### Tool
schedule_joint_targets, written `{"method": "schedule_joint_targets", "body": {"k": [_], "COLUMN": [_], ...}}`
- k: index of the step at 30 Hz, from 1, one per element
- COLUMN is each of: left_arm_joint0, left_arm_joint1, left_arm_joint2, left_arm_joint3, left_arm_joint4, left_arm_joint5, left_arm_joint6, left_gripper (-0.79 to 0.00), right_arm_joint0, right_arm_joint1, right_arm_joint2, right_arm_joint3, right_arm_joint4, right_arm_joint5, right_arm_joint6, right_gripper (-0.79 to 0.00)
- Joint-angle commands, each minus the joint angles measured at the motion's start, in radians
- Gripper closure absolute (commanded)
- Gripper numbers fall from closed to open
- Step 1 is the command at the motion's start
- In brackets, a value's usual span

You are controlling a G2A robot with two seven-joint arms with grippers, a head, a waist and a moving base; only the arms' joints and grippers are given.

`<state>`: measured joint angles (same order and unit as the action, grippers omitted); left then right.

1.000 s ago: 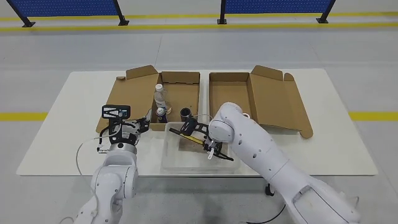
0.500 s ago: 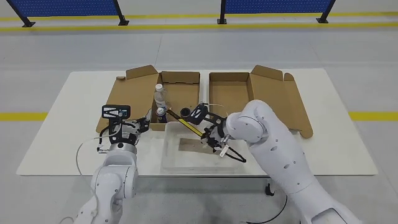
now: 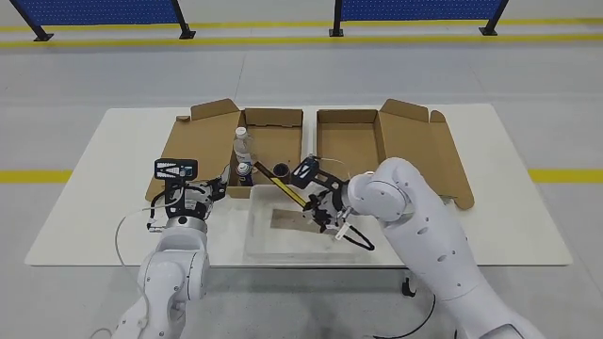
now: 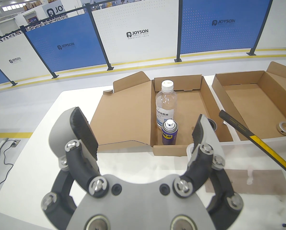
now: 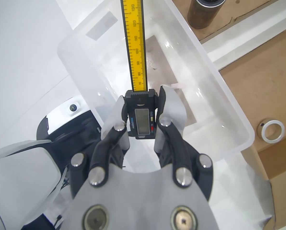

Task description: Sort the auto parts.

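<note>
Bottle (image 4: pixel 166 101) and can (image 4: pixel 169 131) are stood in one box (image 4: pixel 206 101). Caliper (image 5: pixel 134 37) is pinched by right pincer (image 5: pixel 140 111) over bin (image 5: pixel 205 56); left pincer (image 4: pixel 139 116) is spread.

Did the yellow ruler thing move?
Yes. The caliper in the right gripper has been lifted higher over the clear bin.

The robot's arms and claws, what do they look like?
The left arm and right arm have smooth, rounded white shells. The left claw and right claw each have a silver-grey base plate, black linkages with round silver bolts, and curved white fingers lined with black pads. Thin cables loop beside both wrists.
</note>
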<state>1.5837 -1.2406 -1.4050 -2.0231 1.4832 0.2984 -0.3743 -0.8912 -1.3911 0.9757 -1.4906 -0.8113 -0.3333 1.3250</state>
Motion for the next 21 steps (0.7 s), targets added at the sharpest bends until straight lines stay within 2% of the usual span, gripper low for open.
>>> {"method": "schedule_joint_targets", "body": {"k": [1,6,15,21], "left_arm_joint0": [0.000,0.000,0.000,0.000], "left_arm_joint1": [0.000,0.000,0.000,0.000], "left_arm_joint2": [0.000,0.000,0.000,0.000], "left_arm_joint3": [0.000,0.000,0.000,0.000], "left_arm_joint4": [0.000,0.000,0.000,0.000], "left_arm_joint5": [0.000,0.000,0.000,0.000], "left_arm_joint6": [0.000,0.000,0.000,0.000], "left_gripper": [-0.785,-0.785,-0.785,-0.785], "right_arm_joint0": [0.002,0.012,0.052,0.101], "right_arm_joint1": [0.001,0.007,0.015,0.010], "right_arm_joint2": [-0.002,0.022,0.118,0.160], "right_arm_joint3": [0.002,0.002,0.006,0.087], "right_arm_joint4": [0.002,-0.012,-0.027,-0.013], "right_arm_joint5": [0.007,0.069,0.308,0.493], "right_arm_joint6": [-0.006,-0.041,-0.125,-0.185], "right_gripper": [0.000,0.000,0.000,0.000]}}
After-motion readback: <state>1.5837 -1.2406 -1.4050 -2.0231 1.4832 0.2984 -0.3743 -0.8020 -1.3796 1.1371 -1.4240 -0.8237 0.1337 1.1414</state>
